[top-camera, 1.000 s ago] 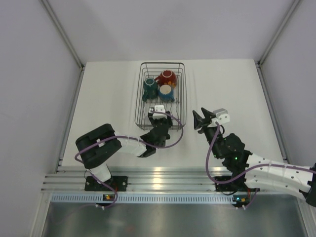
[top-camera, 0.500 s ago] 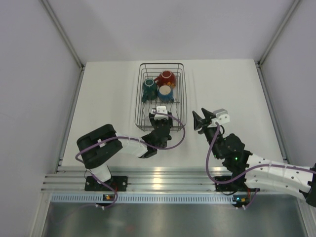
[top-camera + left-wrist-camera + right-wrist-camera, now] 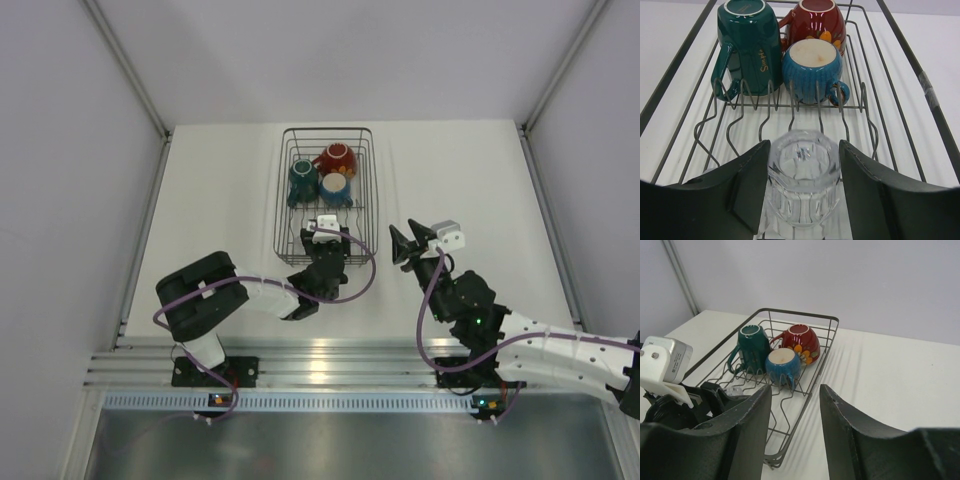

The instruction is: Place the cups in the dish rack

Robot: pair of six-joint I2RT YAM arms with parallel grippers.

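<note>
The dish rack (image 3: 283,190) is a dark wire basket at the table's middle. In its far end lie a teal mug (image 3: 747,45), a red patterned cup (image 3: 817,22) and a small blue cup (image 3: 812,70), all tipped against the prongs. My left gripper (image 3: 804,165) reaches into the rack's near end, opening around a tiny clear glass (image 3: 802,185). Both fingers are easing off the glass's sides, low over the wires. My right gripper (image 3: 795,410) hangs open and empty above the table, right of the rack.
The rack's near right corner (image 3: 771,460) lies just below the right fingers. A row of upright prongs (image 3: 790,100) stands between the glass and the three cups. White table surface (image 3: 460,170) stretches right of the rack, with side walls at both table edges.
The left gripper has opened a little around the glass over the rack's near end. The right arm has hardly moved.
</note>
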